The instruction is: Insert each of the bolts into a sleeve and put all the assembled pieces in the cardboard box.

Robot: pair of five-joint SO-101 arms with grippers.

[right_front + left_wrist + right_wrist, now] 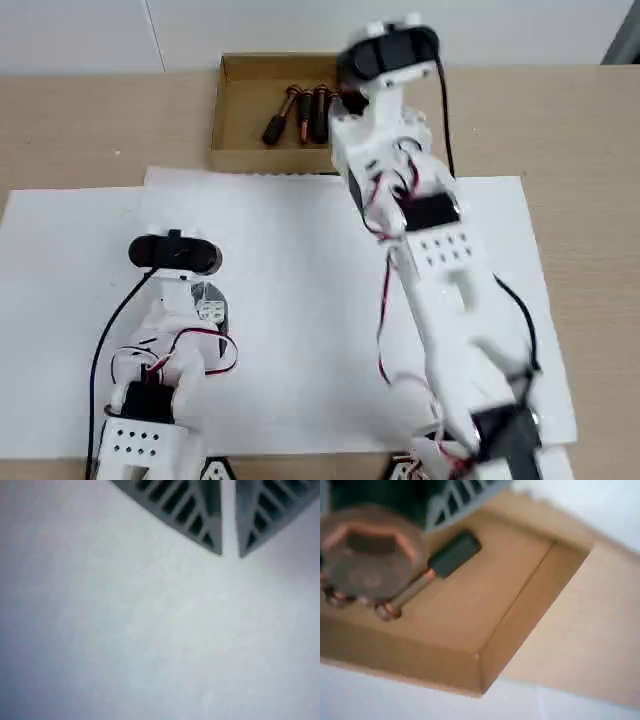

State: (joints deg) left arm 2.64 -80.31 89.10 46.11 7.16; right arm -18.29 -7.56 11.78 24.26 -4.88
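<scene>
bolts (300, 110), three in black sleeves (271, 130), lie in one cardboard box (262, 160).

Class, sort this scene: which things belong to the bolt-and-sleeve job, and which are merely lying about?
Part of the job:
cardboard box
assembled pieces lying in it
held piece, in the right gripper over the box
left gripper, over the paper

Just lying about:
white paper sheet
wooden table
</scene>
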